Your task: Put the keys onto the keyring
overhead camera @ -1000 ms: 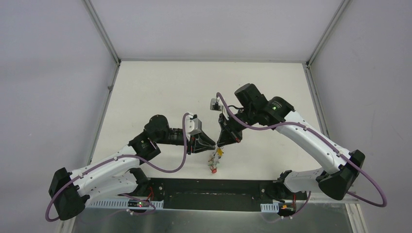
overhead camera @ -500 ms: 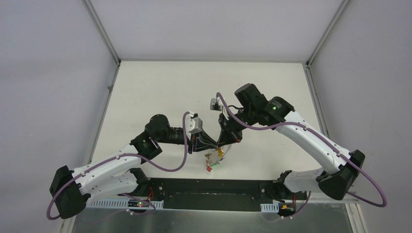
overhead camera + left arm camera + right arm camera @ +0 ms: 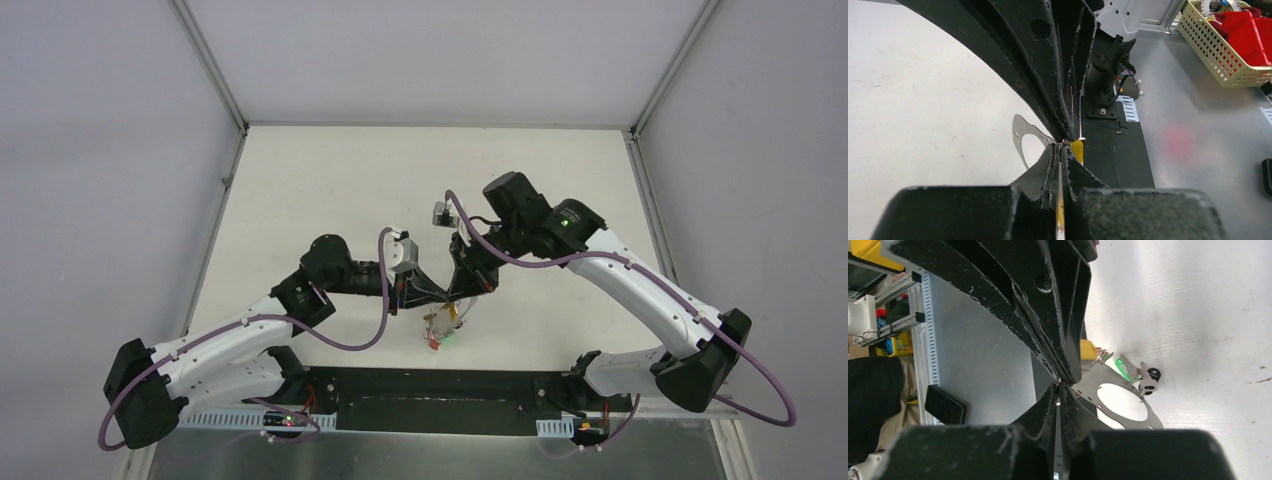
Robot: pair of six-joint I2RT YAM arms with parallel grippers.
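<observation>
While my left end effector point(image 3: 1060, 150) clamps the yellow-tagged key point(image 3: 1077, 150) and my right end effector point(image 3: 1059, 390) pinches the keyring point(image 3: 1091, 385), with the other keys point(image 3: 438, 337) dangling at 6 o'clock, I should thread slowly with the tips aligned.

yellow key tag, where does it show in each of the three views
Top external: the yellow tag sits mid-picture, just below where the left claw and right claw meet, above the other keys.
Left wrist: picture centre, just right of the touching tips.
Right wrist: right of the left claw, up and left of the green tag.
Shared landmark: the two claws meeting tip to tip.
</observation>
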